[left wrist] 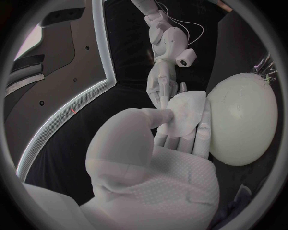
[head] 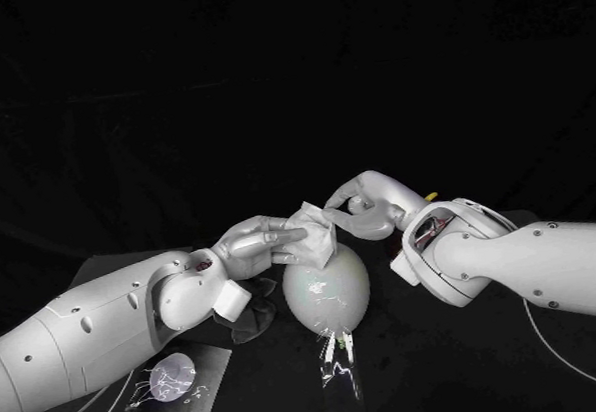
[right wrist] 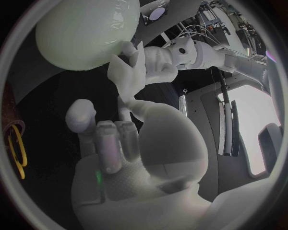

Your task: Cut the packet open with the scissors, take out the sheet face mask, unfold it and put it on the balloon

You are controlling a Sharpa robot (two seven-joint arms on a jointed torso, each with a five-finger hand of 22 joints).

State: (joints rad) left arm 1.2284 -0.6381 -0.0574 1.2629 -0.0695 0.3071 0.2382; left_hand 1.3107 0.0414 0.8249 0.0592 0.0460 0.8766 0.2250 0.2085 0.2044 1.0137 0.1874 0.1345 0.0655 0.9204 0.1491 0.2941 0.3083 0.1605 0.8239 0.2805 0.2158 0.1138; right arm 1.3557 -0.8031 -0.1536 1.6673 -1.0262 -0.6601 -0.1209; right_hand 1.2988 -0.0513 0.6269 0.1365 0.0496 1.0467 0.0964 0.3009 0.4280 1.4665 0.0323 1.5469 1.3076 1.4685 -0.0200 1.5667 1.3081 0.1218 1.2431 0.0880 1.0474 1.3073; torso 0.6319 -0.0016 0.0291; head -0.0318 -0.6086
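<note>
Closest to the body, flat on the black table point(head: 435, 382), toward the left arm's side: the packet point(head: 180, 377), silvery, with a pale printed shape on it. Just beside it, more to the middle, a thin clear crinkled strip point(head: 342, 367), glinting, running from the balloon's narrow end toward the body. A little further, the balloon point(head: 328, 288) itself, pale and egg-shaped, narrow end pointing toward the body. Next to it, under the left wrist, a dark crumpled thing point(head: 249, 320), not possible to say what.

At the far, rounded end of the balloon, the sheet face mask point(head: 310, 231), white, folded into a small wad, held up off the balloon there. Held in place by the left hand point(head: 256, 247): thumb pressed on the mask, clamping it against the other fingers, well visible in the left wrist view.

From the other side, the right hand point(head: 361, 209), reaching the mask's upper edge with extended fingertips point(left wrist: 161, 93), the remaining fingers curled toward the palm in the right wrist view. Touching the mask for sure; gripping it or not, cannot tell.

Furthest, beyond the right hand, a small yellow spot point(head: 432, 194), too small to name.
</note>
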